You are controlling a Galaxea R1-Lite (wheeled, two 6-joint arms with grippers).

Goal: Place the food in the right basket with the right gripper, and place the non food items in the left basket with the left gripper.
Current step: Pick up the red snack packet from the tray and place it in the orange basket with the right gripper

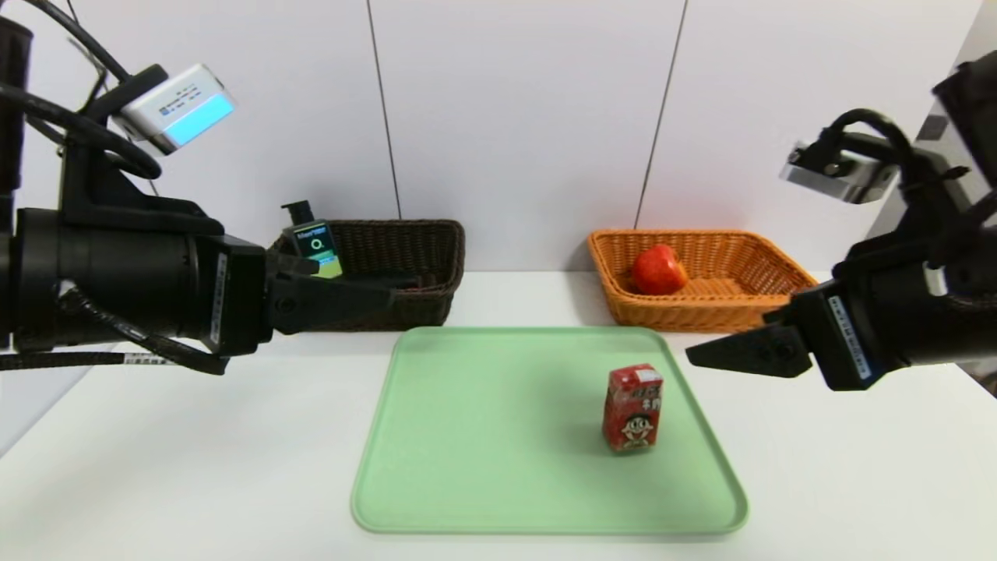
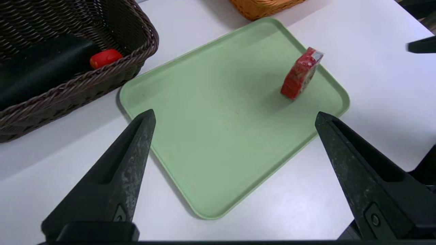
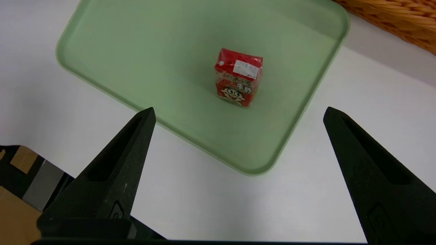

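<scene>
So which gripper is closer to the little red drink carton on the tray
The right gripper, open, hangs just above and to the right of the red drink carton. The left gripper, also open, sits left of the green tray, in front of the dark basket.

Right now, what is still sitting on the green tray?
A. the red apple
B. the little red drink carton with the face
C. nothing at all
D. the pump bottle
B: only the red drink carton stands on the green tray; the apple lies in the orange basket.
</scene>
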